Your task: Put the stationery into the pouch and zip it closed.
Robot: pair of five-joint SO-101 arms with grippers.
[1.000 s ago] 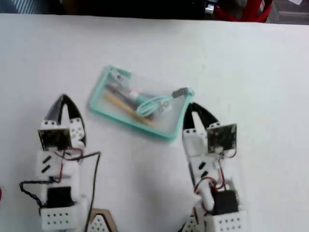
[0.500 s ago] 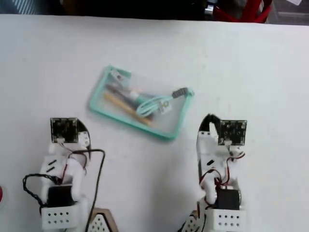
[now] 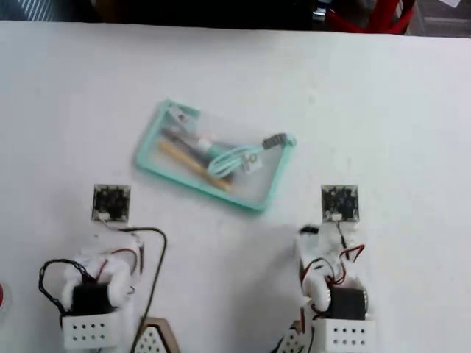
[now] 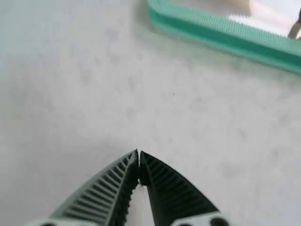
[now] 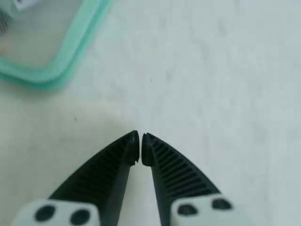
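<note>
My left pincer [image 4: 138,157] is closed and empty, tips just above the white tabletop [image 3: 368,95]. My right pincer [image 5: 140,141] is likewise closed on nothing. Ahead of both and touching neither lies the clear plastic pouch with a mint-green zip border [image 3: 213,158]. The stationery [image 3: 195,156], a yellow pencil among it, is inside. The dark zip pull [image 3: 276,140] sits at the pouch's right far corner. Judgement: filling done, zip probably run to its end, though the seam can't be confirmed. Next: check closure and, if a gap shows, pinch the pull.

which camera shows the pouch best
The high view: the whole pouch lies in sight with the stationery inside. The left wrist view catches a stretch of its teal edge, the right wrist view one rounded corner.
</note>
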